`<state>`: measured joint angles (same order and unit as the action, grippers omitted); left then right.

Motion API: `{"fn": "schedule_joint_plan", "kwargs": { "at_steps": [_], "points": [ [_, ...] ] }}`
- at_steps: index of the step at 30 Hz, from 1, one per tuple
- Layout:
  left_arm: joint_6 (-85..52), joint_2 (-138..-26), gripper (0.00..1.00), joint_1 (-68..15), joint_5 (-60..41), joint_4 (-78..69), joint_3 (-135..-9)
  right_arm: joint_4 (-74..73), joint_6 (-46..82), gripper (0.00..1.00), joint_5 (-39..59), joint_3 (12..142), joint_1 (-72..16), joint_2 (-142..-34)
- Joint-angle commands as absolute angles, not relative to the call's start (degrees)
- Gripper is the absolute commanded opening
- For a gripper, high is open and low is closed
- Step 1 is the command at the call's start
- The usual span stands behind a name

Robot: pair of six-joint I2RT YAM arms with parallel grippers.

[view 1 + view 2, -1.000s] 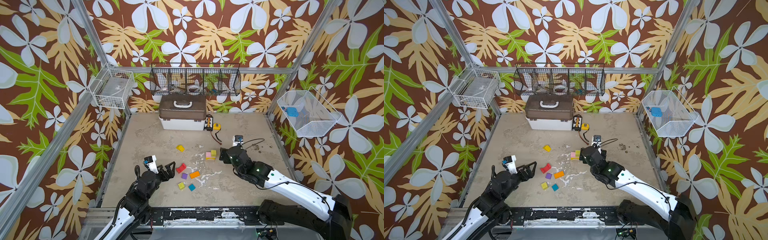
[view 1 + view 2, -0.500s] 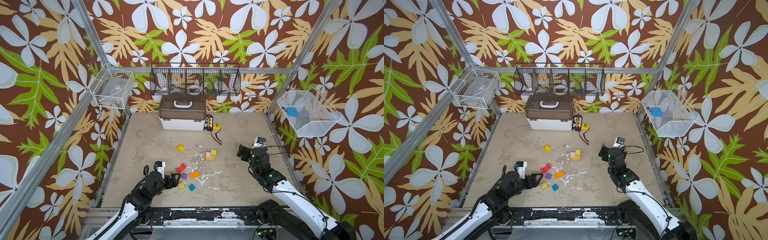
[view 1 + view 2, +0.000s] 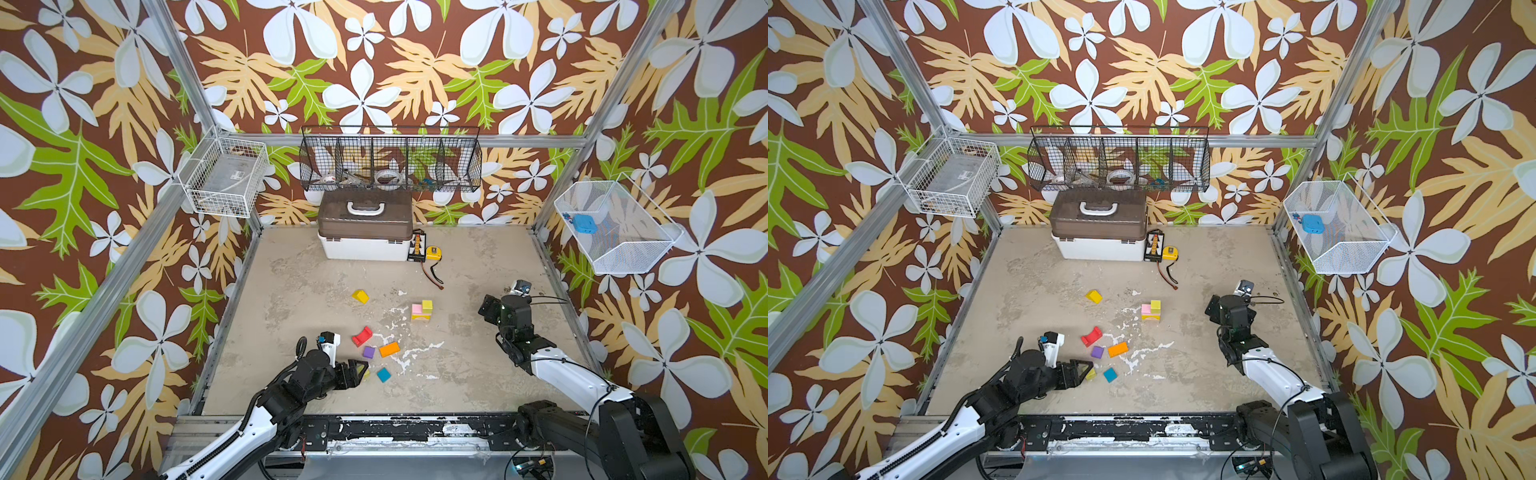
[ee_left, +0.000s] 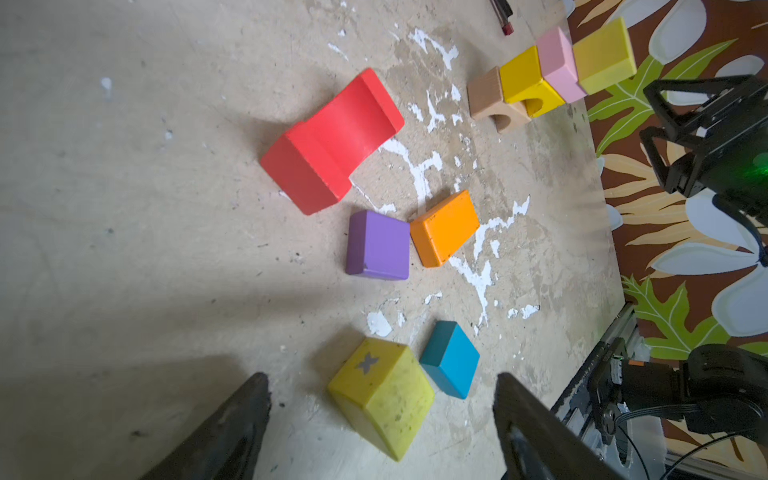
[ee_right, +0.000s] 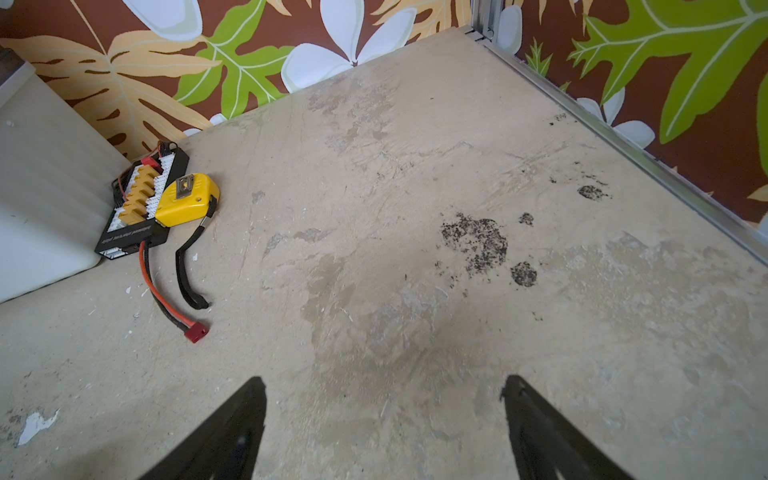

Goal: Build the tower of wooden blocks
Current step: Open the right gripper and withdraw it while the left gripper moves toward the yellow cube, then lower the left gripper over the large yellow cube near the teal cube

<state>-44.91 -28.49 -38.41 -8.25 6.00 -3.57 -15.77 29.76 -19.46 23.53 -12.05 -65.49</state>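
**Left pincer set around the marked yellow block**

My left pincer (image 4: pixel 381 378) sits low over the table (image 4: pixel 124 208), jaws spread wide and holding nothing. The yellow block (image 4: pixel 384 395) with the grey star lies between the tips, so I judge one squeeze would take it. The teal block (image 4: pixel 451 359) lies just beside it, near enough to get nudged. Beyond are the purple block (image 4: pixel 378 245) and orange block (image 4: pixel 444 228), almost corner to corner, then the red arch (image 4: pixel 332 141). Farther off stands the started tower (image 3: pixel 422 311), a small cluster of wood, yellow and pink blocks. My right pincer (image 5: pixel 384 382), open and empty, hangs over bare table, clear of it. A second ago it was right at that tower, and my left was up beside the red arch.
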Motion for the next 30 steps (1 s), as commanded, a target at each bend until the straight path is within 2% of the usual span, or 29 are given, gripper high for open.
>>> {"fn": "schedule_joint_plan", "kwargs": {
  "at_steps": [1,8,15,30],
  "points": [
    [-45.59,-28.06,0.86,-38.93,-8.62,4.16,-3.39,-18.26,30.39,0.88,-20.65,24.41,-12.12,-66.59],
    [-45.61,-32.68,0.86,-41.47,-10.73,-0.13,-2.64,-18.61,30.23,0.88,-19.95,24.43,-12.13,-67.1],
    [-46.82,-36.37,0.86,-48.7,-5.6,-1.43,-3.69,-18.8,30.03,0.86,-19.34,24.1,-12.13,-66.82],
    [-47.33,-44.8,0.76,-54.91,0.5,-1.73,-6.74,-18.55,29.97,0.83,-19.03,24.49,-12.19,-67.39]
  ]
}}
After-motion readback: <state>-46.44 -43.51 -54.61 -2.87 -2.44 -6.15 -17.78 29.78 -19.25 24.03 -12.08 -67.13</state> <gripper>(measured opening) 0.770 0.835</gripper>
